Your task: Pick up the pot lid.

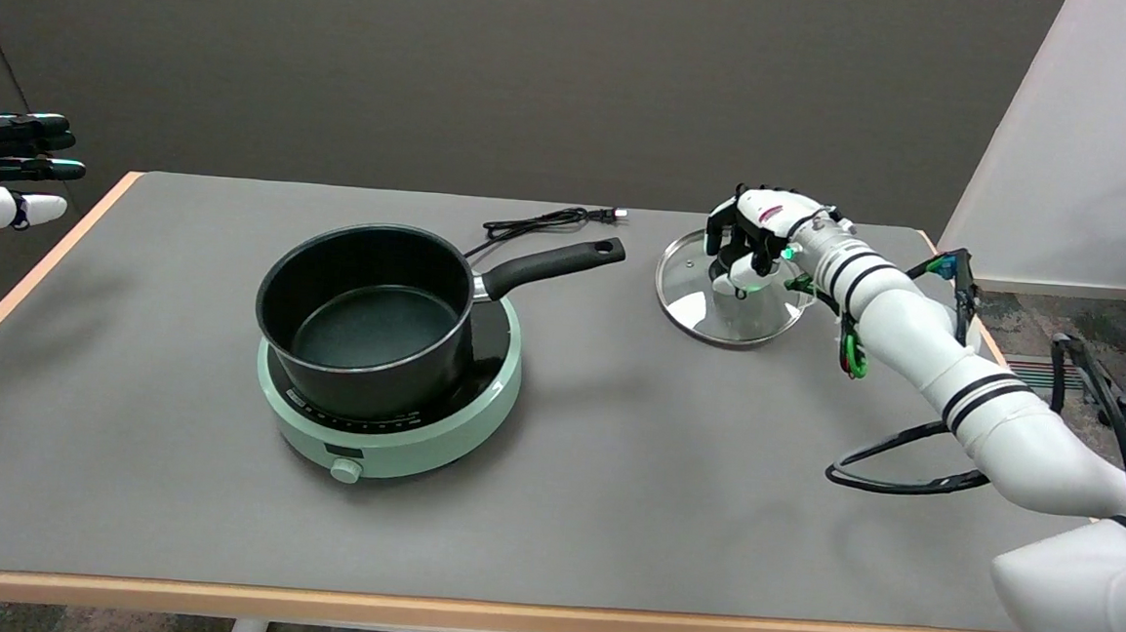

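Observation:
The pot lid (690,292), round glass with a metal rim, lies flat on the grey table (609,514) at the right, beyond the pot's handle. My right hand (759,235) sits on top of the lid's middle with its fingers curled down around the knob, which it hides. The white arm reaches in from the lower right. I see no gap between the lid's rim and the table.
A black pot (367,324) with a long handle stands on a pale green cooker (399,443) left of centre. Its black power cord (549,219) lies behind it. A black cable loop (906,464) hangs under my right arm. The idle left hand (5,170) hovers at the upper left.

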You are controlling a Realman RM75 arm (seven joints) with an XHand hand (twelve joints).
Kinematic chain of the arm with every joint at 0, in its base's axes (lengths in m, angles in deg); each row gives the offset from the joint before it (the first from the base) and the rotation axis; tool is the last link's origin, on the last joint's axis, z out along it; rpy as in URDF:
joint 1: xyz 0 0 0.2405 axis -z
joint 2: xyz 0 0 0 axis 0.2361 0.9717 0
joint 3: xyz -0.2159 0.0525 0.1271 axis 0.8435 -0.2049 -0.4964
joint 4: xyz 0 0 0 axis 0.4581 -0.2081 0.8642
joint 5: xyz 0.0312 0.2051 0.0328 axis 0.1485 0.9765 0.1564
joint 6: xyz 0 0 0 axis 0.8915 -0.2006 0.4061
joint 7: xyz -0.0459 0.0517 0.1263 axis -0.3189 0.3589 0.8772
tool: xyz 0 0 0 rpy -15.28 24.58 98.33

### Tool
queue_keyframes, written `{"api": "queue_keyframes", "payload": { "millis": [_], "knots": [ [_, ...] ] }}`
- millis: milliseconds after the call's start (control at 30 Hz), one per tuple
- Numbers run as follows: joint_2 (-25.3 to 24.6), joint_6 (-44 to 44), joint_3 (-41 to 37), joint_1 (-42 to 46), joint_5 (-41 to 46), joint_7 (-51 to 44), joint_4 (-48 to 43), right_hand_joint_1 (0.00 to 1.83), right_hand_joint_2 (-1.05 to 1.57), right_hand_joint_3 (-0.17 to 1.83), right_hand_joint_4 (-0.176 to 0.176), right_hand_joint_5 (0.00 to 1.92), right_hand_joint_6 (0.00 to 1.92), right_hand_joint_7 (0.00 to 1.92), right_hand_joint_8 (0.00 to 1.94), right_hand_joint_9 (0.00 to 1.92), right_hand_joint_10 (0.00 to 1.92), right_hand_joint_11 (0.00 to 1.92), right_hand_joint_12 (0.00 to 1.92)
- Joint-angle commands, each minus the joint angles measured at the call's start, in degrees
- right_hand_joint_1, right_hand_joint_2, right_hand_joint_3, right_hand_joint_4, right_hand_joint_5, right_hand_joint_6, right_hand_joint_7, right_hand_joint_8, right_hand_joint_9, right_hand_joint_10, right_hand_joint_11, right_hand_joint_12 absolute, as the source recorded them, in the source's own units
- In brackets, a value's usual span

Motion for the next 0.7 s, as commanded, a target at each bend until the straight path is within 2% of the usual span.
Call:
{"api": "queue_keyframes", "payload": {
  "millis": [33, 100, 233, 700],
  "knots": [
    [0.0, -3.6, -2.4, 2.2, 8.3, 0.0, 0.4, 1.36, 0.87, 0.52, 0.176, 0.74, 0.98, 0.94, 1.21, 0.90, 1.47, 0.83, 1.80],
    [0.0, -3.7, -2.7, 2.5, 8.3, 0.0, 0.0, 1.36, 0.88, 0.51, 0.176, 0.73, 1.03, 0.94, 1.20, 0.89, 1.49, 0.84, 1.78],
    [0.1, -3.8, -3.3, 3.0, 8.3, 0.0, -1.3, 1.37, 0.87, 0.52, 0.176, 0.75, 1.00, 0.94, 1.20, 0.92, 1.40, 0.84, 1.80],
    [0.1, -3.9, -5.6, 4.1, 8.3, 5.3, -5.9, 1.37, 0.87, 0.52, 0.176, 0.76, 1.00, 0.95, 1.19, 0.92, 1.37, 0.86, 1.78]
  ]
}}
